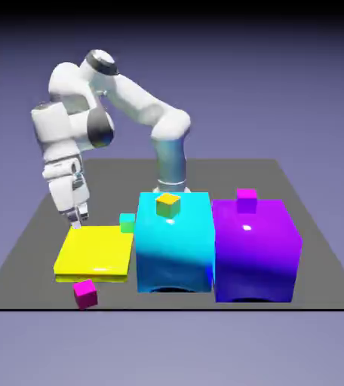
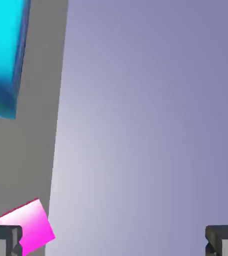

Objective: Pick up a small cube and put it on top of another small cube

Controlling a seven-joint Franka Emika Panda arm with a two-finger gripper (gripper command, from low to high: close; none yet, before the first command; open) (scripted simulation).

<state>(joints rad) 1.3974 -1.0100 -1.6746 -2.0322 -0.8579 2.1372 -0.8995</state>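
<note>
We have lifted nothing yet: our pincer hangs spread and empty above the yellow slab. One magenta cube lies on the table at six o'clock of it; the other magenta cube tops the purple block.

I am working in a rendered simulation, not a real room. A flat dark grey tabletop floats before a plain blue-violet backdrop with no walls or furniture. On it sit glossy, evenly coloured blocks: a cyan block, a purple block and a yellow slab. The white arm looks equally smooth and computer-drawn.
</note>
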